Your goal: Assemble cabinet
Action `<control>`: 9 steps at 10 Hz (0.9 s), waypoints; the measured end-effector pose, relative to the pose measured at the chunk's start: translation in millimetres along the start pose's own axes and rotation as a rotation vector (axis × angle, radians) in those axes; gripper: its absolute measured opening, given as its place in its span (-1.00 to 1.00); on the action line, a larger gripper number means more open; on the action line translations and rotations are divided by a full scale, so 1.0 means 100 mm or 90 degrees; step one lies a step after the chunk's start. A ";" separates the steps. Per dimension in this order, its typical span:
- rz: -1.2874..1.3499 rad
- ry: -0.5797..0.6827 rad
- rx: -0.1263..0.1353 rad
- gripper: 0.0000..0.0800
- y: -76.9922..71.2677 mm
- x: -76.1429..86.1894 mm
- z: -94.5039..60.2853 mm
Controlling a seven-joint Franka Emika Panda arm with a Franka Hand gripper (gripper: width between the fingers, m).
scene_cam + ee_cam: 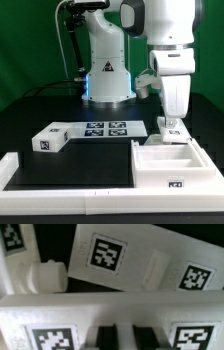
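The white cabinet body [168,165] lies as an open box at the exterior view's right front. My gripper [171,128] hangs just above its far wall. In the wrist view the gripper [118,339] shows as two dark fingers [99,338] close together, with a strip of a white tagged cabinet panel [45,319] between them. Beyond it a second tagged white panel [150,263] lies tilted, with a round white peg [45,276] beside it. Another tagged cabinet block [50,139] lies on the table at the exterior view's left.
The marker board [105,128] lies flat in the middle, in front of the robot base [105,70]. A low white rail [60,172] edges the black table along the front and left.
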State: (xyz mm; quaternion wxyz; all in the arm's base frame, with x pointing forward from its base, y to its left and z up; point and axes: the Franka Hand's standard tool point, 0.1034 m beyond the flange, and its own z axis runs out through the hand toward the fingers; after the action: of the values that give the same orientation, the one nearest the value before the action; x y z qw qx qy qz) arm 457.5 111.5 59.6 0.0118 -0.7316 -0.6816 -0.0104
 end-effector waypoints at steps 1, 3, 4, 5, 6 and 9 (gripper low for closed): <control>0.002 0.001 0.002 -0.82 0.01 -0.02 0.03; 0.004 0.001 0.001 -0.82 0.01 -0.02 0.02; 0.006 0.002 0.001 -0.82 0.02 -0.01 0.02; 0.009 0.003 -0.001 -0.82 0.04 0.01 0.02; 0.009 0.004 -0.002 -0.82 0.05 0.02 0.02; 0.009 0.005 -0.002 -0.82 0.05 0.02 0.03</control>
State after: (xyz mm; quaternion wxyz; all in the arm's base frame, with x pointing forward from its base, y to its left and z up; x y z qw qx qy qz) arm 462.7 113.5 56.8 0.0131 -0.7364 -0.6763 -0.0143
